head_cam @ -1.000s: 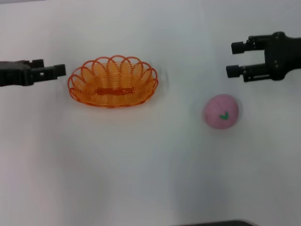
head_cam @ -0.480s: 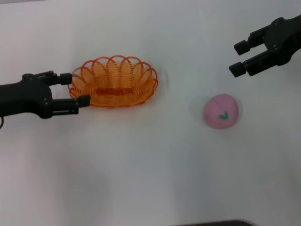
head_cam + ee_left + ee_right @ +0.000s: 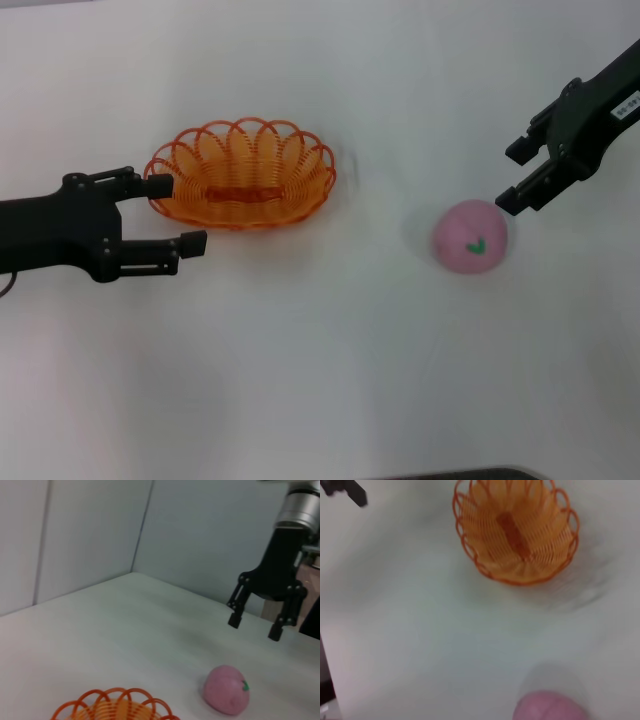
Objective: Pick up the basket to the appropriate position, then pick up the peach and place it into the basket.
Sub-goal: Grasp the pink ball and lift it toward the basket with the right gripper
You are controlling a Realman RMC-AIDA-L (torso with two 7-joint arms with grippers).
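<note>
The orange wire basket point(image 3: 240, 185) sits on the white table, left of centre. My left gripper point(image 3: 178, 212) is open at the basket's left end. One finger lies over the left rim and the other is in front of the basket. The pink peach point(image 3: 470, 237) with its green leaf mark lies to the right. My right gripper point(image 3: 510, 178) is open and empty, just behind and right of the peach. The left wrist view shows the basket's rim point(image 3: 115, 707), the peach point(image 3: 226, 689) and the right gripper point(image 3: 253, 627) hovering beyond it. The right wrist view shows the basket point(image 3: 515, 532) and the peach's top point(image 3: 550, 707).
The white table point(image 3: 320, 350) stretches around both objects. Grey wall panels point(image 3: 100, 540) stand behind the table in the left wrist view. A dark edge point(image 3: 450, 474) shows at the table's front.
My left gripper has moved right and nearer, from beside the basket's left rim to straddling its left front edge. My right gripper has come down and closer to the peach. Basket and peach have not moved.
</note>
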